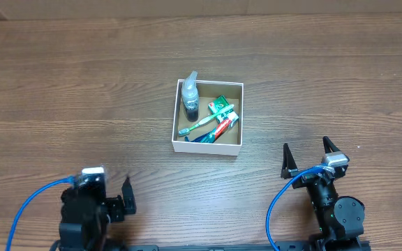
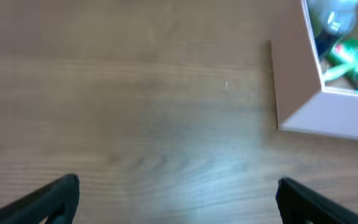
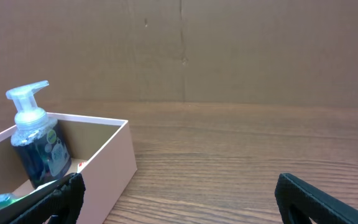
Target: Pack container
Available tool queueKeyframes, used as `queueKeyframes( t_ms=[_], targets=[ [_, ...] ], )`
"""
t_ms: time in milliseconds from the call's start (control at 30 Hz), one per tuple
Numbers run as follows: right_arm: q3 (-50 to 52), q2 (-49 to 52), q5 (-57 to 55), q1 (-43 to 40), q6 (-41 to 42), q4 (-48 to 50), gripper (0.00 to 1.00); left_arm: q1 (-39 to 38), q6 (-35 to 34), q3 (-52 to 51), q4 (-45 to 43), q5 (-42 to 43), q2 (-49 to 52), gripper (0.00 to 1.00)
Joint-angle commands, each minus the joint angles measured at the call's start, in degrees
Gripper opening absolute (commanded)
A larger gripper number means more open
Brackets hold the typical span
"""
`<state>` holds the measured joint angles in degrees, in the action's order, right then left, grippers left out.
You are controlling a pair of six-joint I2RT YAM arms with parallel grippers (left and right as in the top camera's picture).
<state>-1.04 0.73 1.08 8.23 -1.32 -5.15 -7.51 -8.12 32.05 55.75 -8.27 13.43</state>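
Observation:
The container, a small square white box with a tan inside, sits mid-table. It holds a blue pump bottle, a green toothbrush, a green packet and a red and white toothpaste tube. My left gripper is open and empty at the front left, well short of the box. My right gripper is open and empty at the front right. The left wrist view shows the box corner. The right wrist view shows the box wall and the bottle.
The table is dark brown wood. A brown cardboard wall stands behind the table. Blue cables run along both arms.

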Motion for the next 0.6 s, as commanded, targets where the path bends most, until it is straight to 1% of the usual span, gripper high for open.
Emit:
queueKeyframes(
  t_ms=[0, 33, 67, 167, 233, 367, 567],
  targets=[
    [0.55, -0.57, 0.09, -0.31, -0.22, 0.37, 1.0, 0.94, 9.99, -12.02, -14.36, 1.53, -7.1, 1.0],
    [0.55, -0.57, 0.09, -0.31, -0.22, 0.37, 1.0, 1.36, 12.35, -15.58, -21.51, 2.6, -8.7, 1.0],
    [0.57, -0.57, 0.09, -0.31, -0.22, 0.37, 1.0, 1.46, 13.35, -17.75, -26.18, 2.89, -9.51, 1.0],
    [0.57, -0.57, 0.09, -0.31, -0.22, 0.37, 1.0, 1.51, 18.64, -26.1, -46.18, 4.59, -11.67, 1.0],
    [0.55, -0.57, 0.09, -0.31, -0.22, 0.35, 1.0, 1.53, 20.79, -31.45, -56.59, 5.38, -12.96, 1.0],
    [0.57, -0.57, 0.09, -0.31, -0.22, 0.37, 1.0, 1.55, 22.51, -31.8, -51.63, 6.45, -13.27, 1.0],
    [0.55, -0.57, 0.09, -0.31, -0.22, 0.35, 1.0, 1.53, 22.29, -31.78, -51.47, 7.04, -13.18, 1.0]
  ],
)
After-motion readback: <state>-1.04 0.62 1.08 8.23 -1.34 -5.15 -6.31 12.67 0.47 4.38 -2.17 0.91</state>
